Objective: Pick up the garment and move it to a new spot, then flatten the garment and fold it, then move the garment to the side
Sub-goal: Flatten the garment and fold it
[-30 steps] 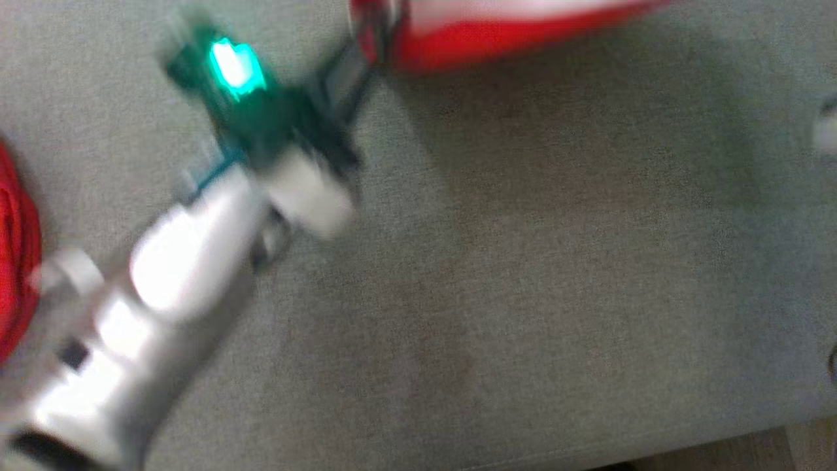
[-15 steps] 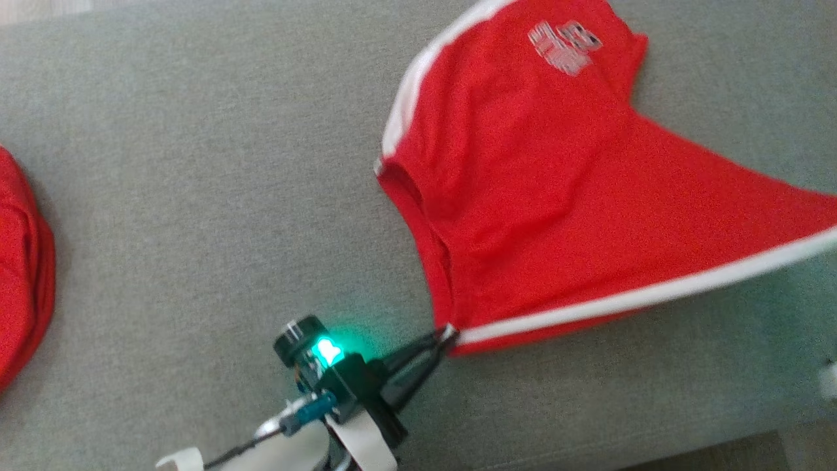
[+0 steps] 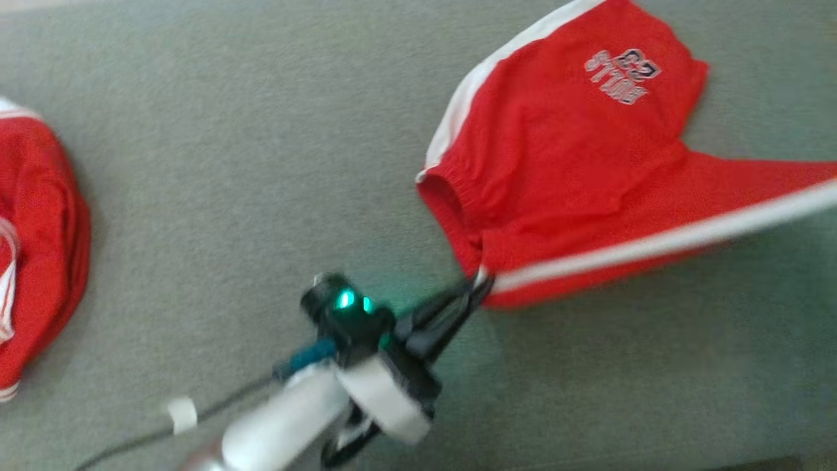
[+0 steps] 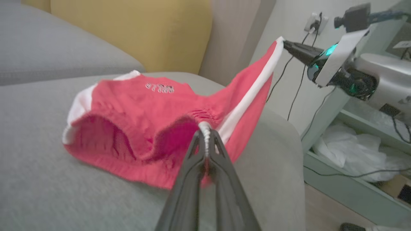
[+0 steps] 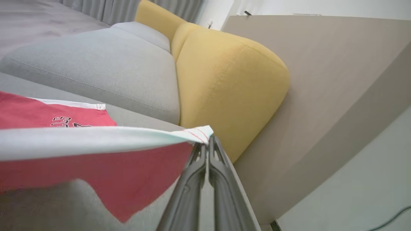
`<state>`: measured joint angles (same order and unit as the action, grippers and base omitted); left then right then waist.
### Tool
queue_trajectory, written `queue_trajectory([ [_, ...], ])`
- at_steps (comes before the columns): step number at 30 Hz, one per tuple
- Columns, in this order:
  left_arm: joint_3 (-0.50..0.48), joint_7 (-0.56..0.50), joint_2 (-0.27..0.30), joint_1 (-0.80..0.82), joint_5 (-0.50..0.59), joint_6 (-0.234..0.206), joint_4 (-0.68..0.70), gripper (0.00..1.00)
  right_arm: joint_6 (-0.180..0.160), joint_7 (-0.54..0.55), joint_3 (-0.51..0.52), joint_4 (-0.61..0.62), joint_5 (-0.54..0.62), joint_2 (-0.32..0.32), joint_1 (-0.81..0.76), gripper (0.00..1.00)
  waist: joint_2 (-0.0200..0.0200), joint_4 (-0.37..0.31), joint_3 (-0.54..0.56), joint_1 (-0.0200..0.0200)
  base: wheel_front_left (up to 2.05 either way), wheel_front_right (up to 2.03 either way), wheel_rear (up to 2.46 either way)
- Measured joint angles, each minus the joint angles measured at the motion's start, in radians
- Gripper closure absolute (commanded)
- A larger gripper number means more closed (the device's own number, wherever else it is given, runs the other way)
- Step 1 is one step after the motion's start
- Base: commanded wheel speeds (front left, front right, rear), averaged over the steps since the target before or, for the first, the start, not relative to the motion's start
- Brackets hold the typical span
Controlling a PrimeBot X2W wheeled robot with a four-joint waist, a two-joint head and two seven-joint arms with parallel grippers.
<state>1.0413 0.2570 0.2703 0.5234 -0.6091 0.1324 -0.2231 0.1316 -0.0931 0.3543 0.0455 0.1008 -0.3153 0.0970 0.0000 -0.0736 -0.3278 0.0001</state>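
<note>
Red white-striped jersey shorts half-lie on the grey fabric sofa seat; left gripper fingers pinch the waistband, right gripper fingers the hem (raised). Lower both evenly, taut, for a flat lay.

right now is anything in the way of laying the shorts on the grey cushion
Nothing visible; left tool and right tool are shut on the shorts, the other red garment lies far left on the cushion.

Two red garments, two yellow cushions and one grey sofa.
</note>
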Motion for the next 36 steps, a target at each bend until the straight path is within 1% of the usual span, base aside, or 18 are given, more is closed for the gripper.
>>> queue_trajectory([
  [4,-0.001,0.000,-0.029,0.104,-0.085,0.000,-0.013,1.00,0.000,0.058,-0.069,-0.107,-0.007,-0.084,0.134,1.00,0.0000,0.044,-0.023,0.0001,0.00,0.00,0.00],
  [5,-0.001,0.000,-0.029,0.104,-0.085,0.000,-0.013,1.00,0.000,0.058,-0.069,-0.107,-0.007,-0.084,0.134,1.00,0.0000,0.044,-0.023,0.0001,0.00,0.00,0.00],
  [10,0.010,0.000,-0.058,0.172,-0.174,0.000,-0.064,1.00,0.000,0.113,-0.212,-0.245,-0.033,-0.176,0.277,1.00,0.0000,0.093,-0.060,0.0001,0.00,0.00,0.00],
  [13,0.017,0.000,-0.075,0.214,-0.202,0.000,-0.091,1.00,0.000,0.132,-0.294,-0.330,-0.043,-0.225,0.376,1.00,0.0000,0.117,-0.081,0.0002,0.00,0.00,0.00],
  [16,0.020,0.000,-0.092,0.254,-0.223,0.000,-0.117,1.00,0.000,0.133,-0.363,-0.400,-0.052,-0.254,0.478,1.00,0.0000,0.136,-0.102,0.0002,0.00,0.00,0.00],
  [20,0.019,0.000,-0.111,0.288,-0.231,0.000,-0.145,1.00,0.000,0.139,-0.448,-0.484,-0.057,-0.277,0.597,1.00,0.0000,0.153,-0.127,0.0001,0.00,0.00,0.00],
  [25,0.016,0.000,-0.138,0.318,-0.267,0.000,-0.181,1.00,0.000,0.147,-0.546,-0.574,-0.057,-0.296,0.711,1.00,0.0000,0.169,-0.158,0.0000,0.00,0.00,0.00],
  [27,0.012,0.000,-0.148,0.330,-0.282,0.000,-0.202,1.00,0.000,0.150,-0.578,-0.610,-0.060,-0.297,0.751,1.00,0.0000,0.176,-0.171,0.0001,0.00,0.00,0.00],
  [33,-0.032,0.000,-0.176,0.357,-0.280,0.000,-0.249,1.00,0.000,0.135,-0.647,-0.707,-0.066,-0.297,0.840,1.00,0.0000,0.196,-0.199,0.0000,0.00,0.00,0.00],
  [34,-0.036,0.000,-0.182,0.357,-0.280,0.000,-0.253,1.00,0.000,0.126,-0.655,-0.720,-0.066,-0.297,0.850,0.94,0.0000,0.199,-0.202,0.0001,0.00,0.00,0.00],
  [35,-0.043,0.000,-0.188,0.357,-0.280,0.000,-0.259,0.97,0.000,0.118,-0.662,-0.735,-0.067,-0.296,0.860,0.53,0.0000,0.201,-0.204,0.0001,0.00,0.00,0.00],
  [36,-0.052,0.000,-0.193,0.357,-0.280,0.000,-0.264,0.55,0.000,0.108,-0.667,-0.748,-0.074,-0.296,0.867,0.00,0.0000,0.203,-0.206,0.0001,0.00,0.00,0.00],
])
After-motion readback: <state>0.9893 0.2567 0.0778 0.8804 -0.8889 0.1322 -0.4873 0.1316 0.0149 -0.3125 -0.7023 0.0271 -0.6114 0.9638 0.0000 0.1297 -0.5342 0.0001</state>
